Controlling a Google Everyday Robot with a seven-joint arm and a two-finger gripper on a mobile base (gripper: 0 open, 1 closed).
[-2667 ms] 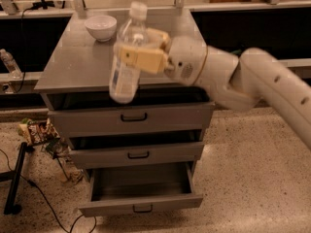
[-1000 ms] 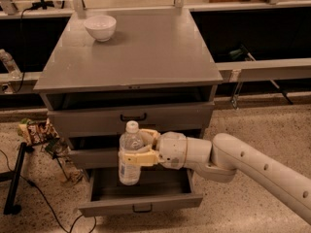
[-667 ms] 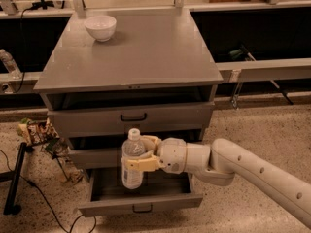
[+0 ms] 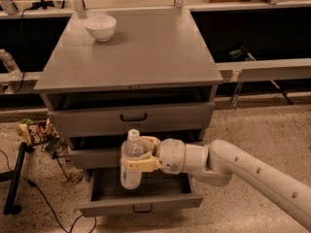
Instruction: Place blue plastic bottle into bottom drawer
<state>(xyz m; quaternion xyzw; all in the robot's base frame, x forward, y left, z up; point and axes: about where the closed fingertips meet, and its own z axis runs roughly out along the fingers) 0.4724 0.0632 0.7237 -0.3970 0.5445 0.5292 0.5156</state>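
Gripper [image 4: 140, 153] was clamped around the upright blue plastic bottle [image 4: 129, 177], held low over the open bottom drawer [image 4: 141, 204]; carry judged nearly done, 1 step left: setting it inside and letting go.

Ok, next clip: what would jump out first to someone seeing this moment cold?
The white arm reaching in from the right, its gripper closed around the upright blue plastic bottle, held just above the pulled-out bottom drawer. After that, the white bowl sitting near the back left corner of the cabinet top.
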